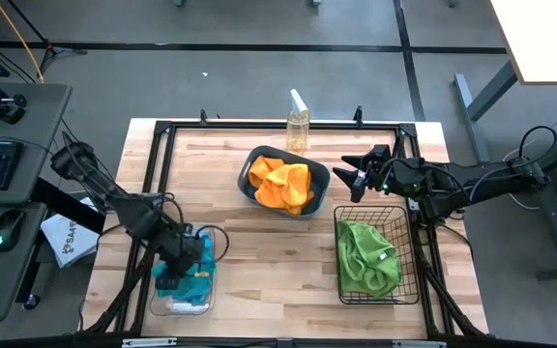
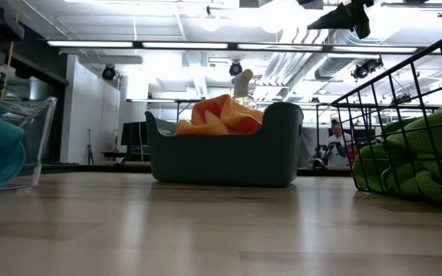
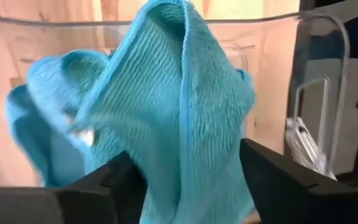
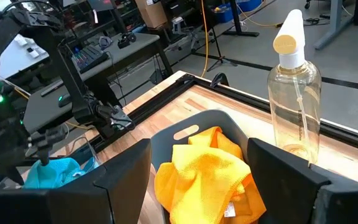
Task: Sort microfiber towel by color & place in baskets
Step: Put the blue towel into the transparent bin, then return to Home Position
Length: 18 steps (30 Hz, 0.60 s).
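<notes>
The left end effector (image 1: pixel 184 263) hangs directly over the clear bin (image 1: pixel 204 302) at the near left of the surface (image 1: pixel 259 261). Its fingers (image 3: pixel 114 186) stand spread, with a blue towel (image 3: pixel 173 112) draped loosely between them; whether the cloth touches either finger cannot be told. The towel bunches upward in a fold and its lower part lies inside the bin, whose clear wall (image 3: pixel 278 74) rises just beyond the fingers. In the high view the same blue cloth (image 1: pixel 193 280) shows below the end effector, within the bin's rim.

The right end effector (image 1: pixel 348 172) hovers above the surface, fingers spread and holding nothing. Just ahead of it and below sits the teal tub (image 1: pixel 319 184), filled with orange towels (image 1: pixel 283 184). The wire basket (image 1: pixel 409 290) lies below it, toward the near edge of the surface, holding green towels (image 1: pixel 367 256). Beyond the tub, farther out from this end effector, a spray bottle (image 1: pixel 298 124) stands upright at the far edge of the surface.

In the low view the tub (image 2: pixel 225 157) stands mid-surface with orange cloth (image 2: pixel 225 115) heaped above its rim, the basket (image 2: pixel 420 100) to one side and the bin (image 2: pixel 33 138) to the other.
</notes>
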### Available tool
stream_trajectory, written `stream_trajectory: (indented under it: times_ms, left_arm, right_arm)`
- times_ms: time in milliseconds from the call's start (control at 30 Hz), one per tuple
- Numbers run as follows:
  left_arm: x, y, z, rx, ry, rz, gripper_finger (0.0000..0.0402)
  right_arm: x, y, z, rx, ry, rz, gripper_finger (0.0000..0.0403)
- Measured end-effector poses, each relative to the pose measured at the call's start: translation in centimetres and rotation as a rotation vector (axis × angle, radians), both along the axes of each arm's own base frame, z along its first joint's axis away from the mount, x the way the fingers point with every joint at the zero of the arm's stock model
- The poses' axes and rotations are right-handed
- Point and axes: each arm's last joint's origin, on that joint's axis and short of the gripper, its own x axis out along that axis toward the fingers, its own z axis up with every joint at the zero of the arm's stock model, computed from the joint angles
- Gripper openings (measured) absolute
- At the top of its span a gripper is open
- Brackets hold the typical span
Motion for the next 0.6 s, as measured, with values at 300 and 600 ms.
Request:
stream_trajectory:
  times_ms: [300,600]
  left_arm:
    - [0.2,2.9,4.5,-0.02,-0.103,-0.002,0.0265]
    - [2.4,9.5,8.0,0.362,-0.455,0.123,0.0255]
  right_arm:
    - [0.0,0.0,0.0,-0.001,-0.001,0.001,0.0262]
    - [0.2,0.0,1.5,0.001,-0.152,-0.017,0.0261]
